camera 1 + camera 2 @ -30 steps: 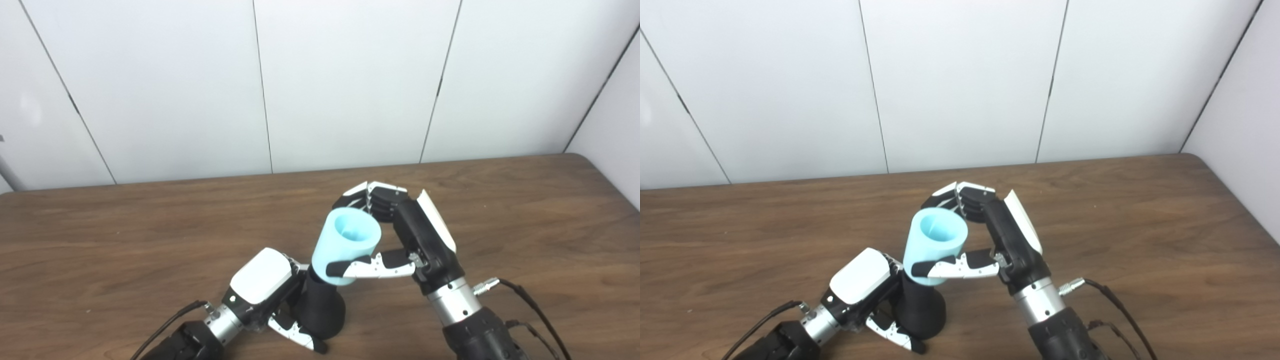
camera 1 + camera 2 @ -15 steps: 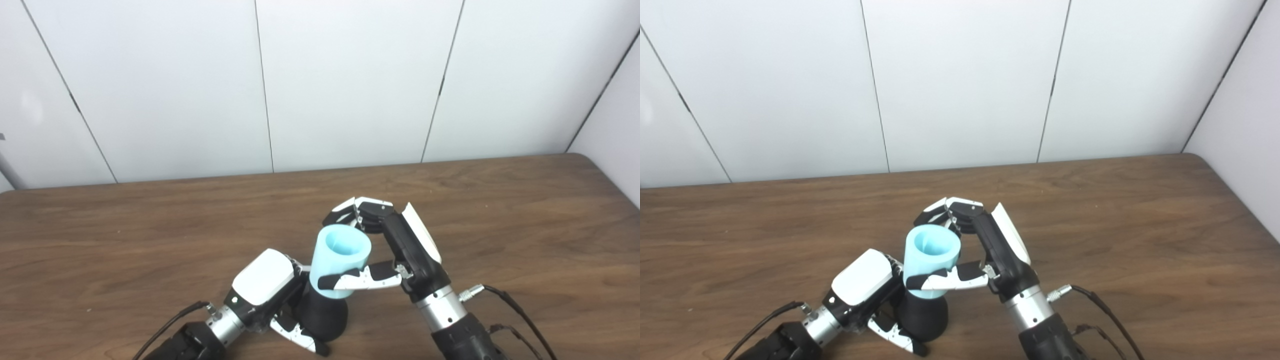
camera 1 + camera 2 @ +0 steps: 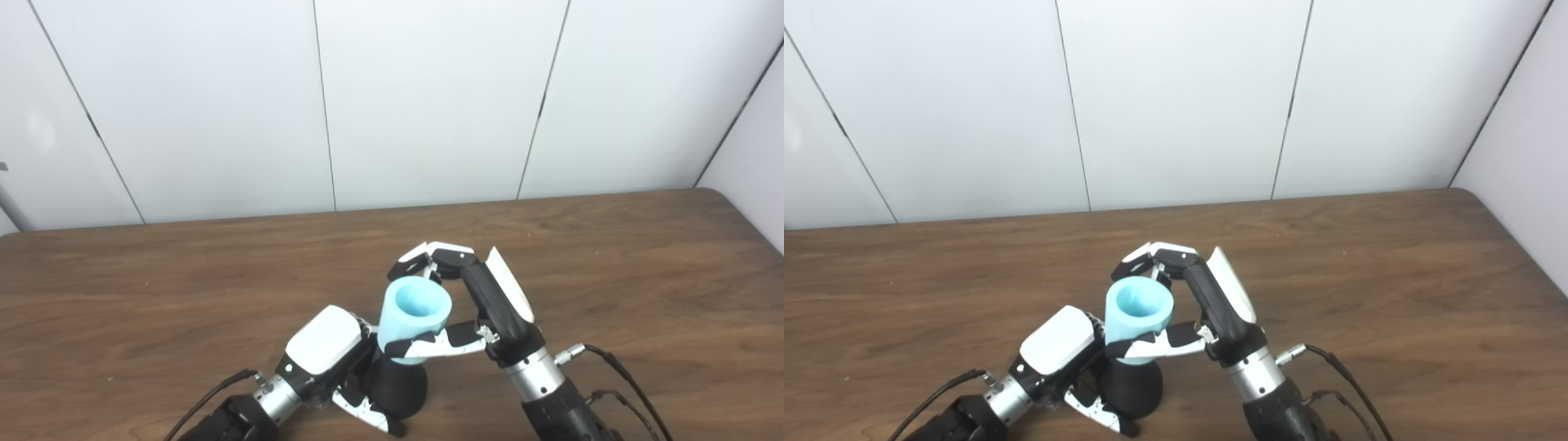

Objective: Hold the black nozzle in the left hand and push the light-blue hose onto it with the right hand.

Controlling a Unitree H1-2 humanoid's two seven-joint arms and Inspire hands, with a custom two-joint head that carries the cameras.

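Light-blue hose (image 3: 413, 318) is sitting upright on the black nozzle (image 3: 398, 391), its lower end covering the nozzle's top, at the near middle of the wooden table (image 3: 612, 269). On the right, the right hand (image 3: 484, 306) is clamping the hose, thumb across the near side and fingers curling over the far rim. To the left, the left hand (image 3: 327, 355) is gripping the nozzle's wide base, fingers wrapping around it.
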